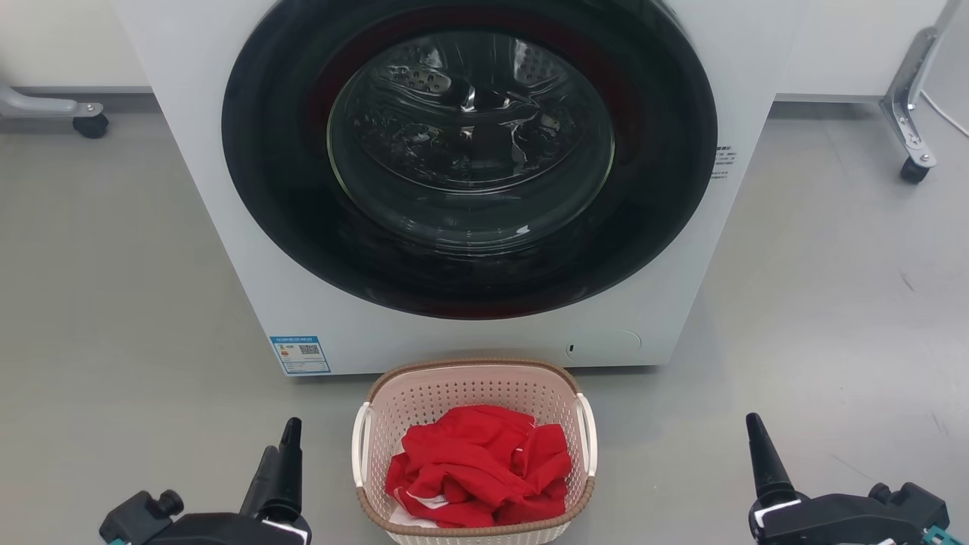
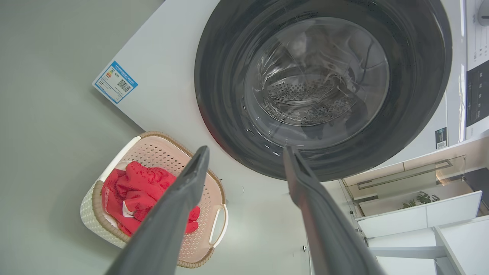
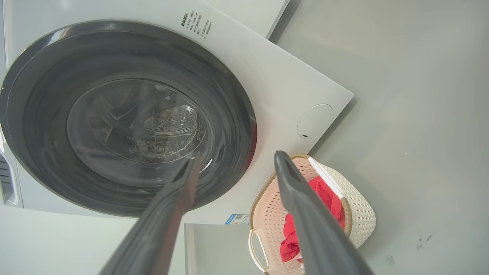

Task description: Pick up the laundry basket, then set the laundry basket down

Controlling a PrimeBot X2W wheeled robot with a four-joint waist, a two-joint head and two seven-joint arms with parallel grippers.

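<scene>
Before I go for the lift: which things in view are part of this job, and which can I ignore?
Job: laundry basket on the floor; red clothes inside it; left gripper and right gripper, both open, either side of it.
Just lying about: washing machine behind the basket; blue label on its front; wheeled frame legs at the back.

The head camera looks down at the washer [image 1: 469, 174] and the laundry basket [image 1: 469, 390] before it. Both wrist cameras sit low, tipped sideways, and see those same two things.
</scene>
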